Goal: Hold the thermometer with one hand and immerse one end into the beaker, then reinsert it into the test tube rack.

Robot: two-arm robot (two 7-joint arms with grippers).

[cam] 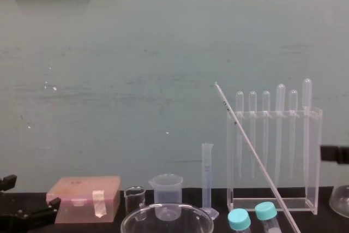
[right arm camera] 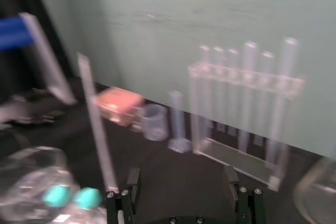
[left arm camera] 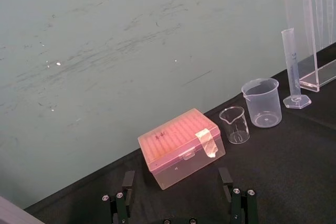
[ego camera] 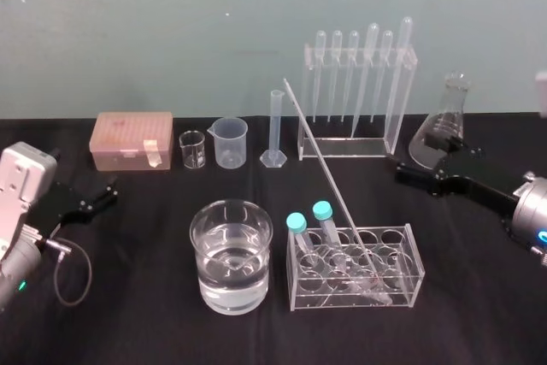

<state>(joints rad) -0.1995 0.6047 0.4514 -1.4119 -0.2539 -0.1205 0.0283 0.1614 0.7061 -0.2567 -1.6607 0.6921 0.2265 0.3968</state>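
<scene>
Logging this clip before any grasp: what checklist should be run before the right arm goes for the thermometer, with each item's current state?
1. Thermometer free to grasp: ok. It leans in the test tube rack with its upper end in the air, and nothing holds it.
2. Right gripper ready: ok. It is open and empty, off to the right by the flask.
3. Beaker ready: ok. It holds water and stands left of the rack.
4. Room beside the capped tubes: cannot tell. The rod passes close by them.
5. Left gripper out of the way: ok. It is open at the table's left.
</scene>
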